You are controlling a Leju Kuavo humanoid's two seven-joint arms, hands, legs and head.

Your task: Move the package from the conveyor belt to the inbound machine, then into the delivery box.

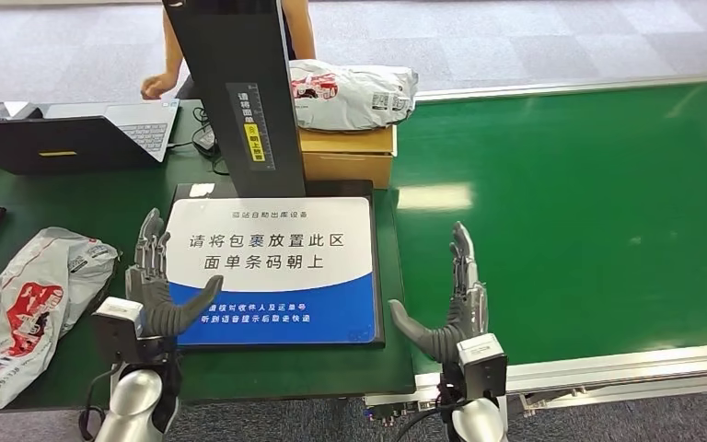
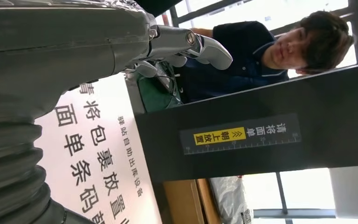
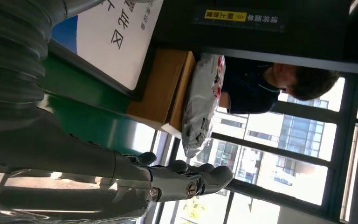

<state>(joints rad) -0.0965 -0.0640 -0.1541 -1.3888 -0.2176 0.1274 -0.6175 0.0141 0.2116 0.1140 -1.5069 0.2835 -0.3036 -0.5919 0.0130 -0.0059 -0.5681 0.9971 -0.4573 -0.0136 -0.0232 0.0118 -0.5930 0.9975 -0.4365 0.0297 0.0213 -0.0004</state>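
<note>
Package (image 1: 353,95): white mailer, lay atop a cardboard box (image 1: 347,154) at upper centre of the head view, long axis running across the frame, beside the conveyor belt (image 1: 571,212). Left hand (image 1: 156,287) and right hand (image 1: 453,304): both open, empty, low in frame. Right hand judged nearer; package lay up-frame from it.

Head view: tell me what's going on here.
Nothing is being handled right now. The robot's left hand and right hand are raised, open and empty, on either side of the inbound machine's white and blue pad. One package lies on the table beside the left hand; another package rests on a cardboard box. The conveyor belt is bare.
</note>
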